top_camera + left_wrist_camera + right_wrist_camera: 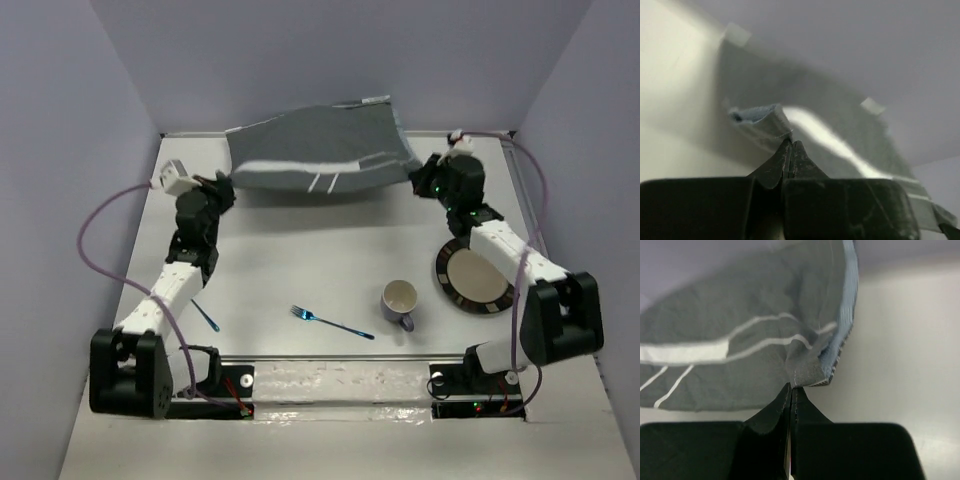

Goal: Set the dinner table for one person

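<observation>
White and matte, the bench (pixel 300 250) fills the view from the arm bases at the near edge to the far wall; it looks rigid, flat and fixed, a surface to lay things on and not something to take hold of.

At far left, the left pincer (pixel 222 183) is pressed together on a near corner of a dark grey placemat (pixel 310 150) with pale stripes. The left wrist view shows a fold of cloth nipped at the fingertips. The placemat hangs lifted between the two arms near the back of the bench, its far edge toward the wall. It looks light, soft and limp, so it probably sags unless both corners are kept taut.

Nearer the arms, from left to right, lie a small blue utensil (pixel 207 317), a blue fork (pixel 330 322), a pale cup (pixel 400 303) standing upright, and a dark-rimmed plate (pixel 475 280) partly under the right arm.

At right, the right pincer (pixel 420 180) is likewise pressed together, pinching the placemat's other near corner.
</observation>
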You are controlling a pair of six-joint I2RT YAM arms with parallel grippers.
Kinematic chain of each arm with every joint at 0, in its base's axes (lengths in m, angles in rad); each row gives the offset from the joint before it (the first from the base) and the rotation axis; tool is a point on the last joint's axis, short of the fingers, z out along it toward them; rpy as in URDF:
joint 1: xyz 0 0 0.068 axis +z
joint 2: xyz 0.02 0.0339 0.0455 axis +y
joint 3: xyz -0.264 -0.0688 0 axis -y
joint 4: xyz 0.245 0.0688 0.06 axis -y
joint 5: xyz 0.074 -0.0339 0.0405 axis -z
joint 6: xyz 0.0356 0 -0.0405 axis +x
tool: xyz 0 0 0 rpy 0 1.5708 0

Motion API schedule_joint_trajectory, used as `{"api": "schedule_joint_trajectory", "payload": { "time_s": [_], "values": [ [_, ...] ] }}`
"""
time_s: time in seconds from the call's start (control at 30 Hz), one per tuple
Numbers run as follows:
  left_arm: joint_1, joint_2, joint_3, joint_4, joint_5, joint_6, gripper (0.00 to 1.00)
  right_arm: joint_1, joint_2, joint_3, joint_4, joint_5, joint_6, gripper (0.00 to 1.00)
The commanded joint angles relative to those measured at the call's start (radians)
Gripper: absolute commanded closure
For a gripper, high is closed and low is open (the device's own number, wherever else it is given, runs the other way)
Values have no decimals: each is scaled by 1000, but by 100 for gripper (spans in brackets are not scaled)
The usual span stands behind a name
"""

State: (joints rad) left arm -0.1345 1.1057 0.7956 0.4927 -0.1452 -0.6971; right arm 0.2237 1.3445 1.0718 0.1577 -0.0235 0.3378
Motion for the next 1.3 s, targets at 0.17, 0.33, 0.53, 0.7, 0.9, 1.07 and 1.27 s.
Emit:
{"api": "schedule_joint_trajectory", "payload": {
  "time_s": [0.17, 0.33, 0.53, 0.7, 0.9, 1.07, 1.27],
  "values": [
    [30, 253, -402, 315, 79, -77, 100, -1, 246, -308, 141, -46, 153, 100],
    [30, 232, -493, 348, 104, -78, 100, -1, 210, -410, 140, -50, 194, 100],
    [30, 163, -570, 322, 128, -64, 100, -1, 98, -518, 123, -33, 240, 100],
    [30, 106, -616, 288, 133, -55, 100, -1, -28, -588, 82, 17, 267, 100],
    [29, -21, -688, 265, 174, -68, 100, -1, -128, -647, 37, 42, 291, 100],
    [27, -176, -723, 198, 180, -94, 100, -1, -191, -682, 13, 65, 317, 100],
    [22, -323, -762, 86, 177, -113, 96, -1, -246, -690, -29, 50, 334, 100]
  ]
}}
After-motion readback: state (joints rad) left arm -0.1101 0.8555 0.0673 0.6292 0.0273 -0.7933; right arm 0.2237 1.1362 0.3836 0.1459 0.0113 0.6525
